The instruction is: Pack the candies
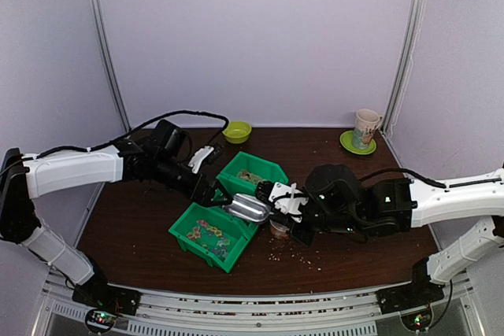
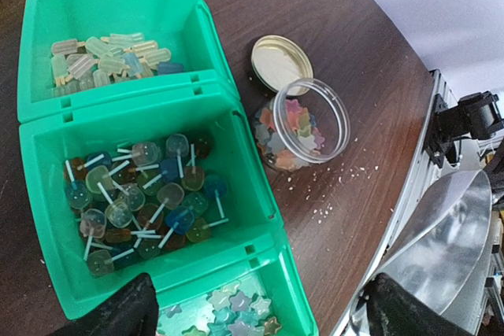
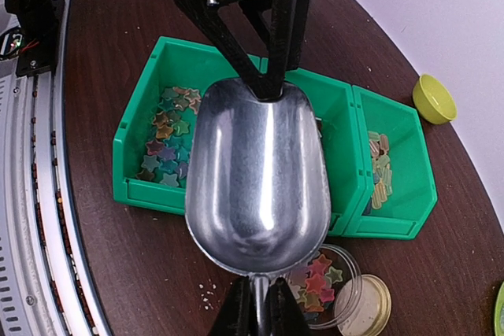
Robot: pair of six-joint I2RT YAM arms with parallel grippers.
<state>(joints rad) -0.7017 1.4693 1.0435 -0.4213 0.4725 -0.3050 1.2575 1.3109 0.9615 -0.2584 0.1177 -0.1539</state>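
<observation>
The candies are small coloured stars: some lie in the clear jar and more in the near green bin. My right gripper is shut on the handle of a metal scoop, whose empty bowl hangs over the bins' front edge beside the jar. My left gripper stands open above the corner of the star bin, with nothing held between its black fingers. The jar sits open on the table with its gold lid next to it.
Three joined green bins: the middle holds lollipops, the far one pale ice-lolly sweets. Pale crumbs dot the wood near the jar. A yellow bowl and a cup on a green saucer stand at the back.
</observation>
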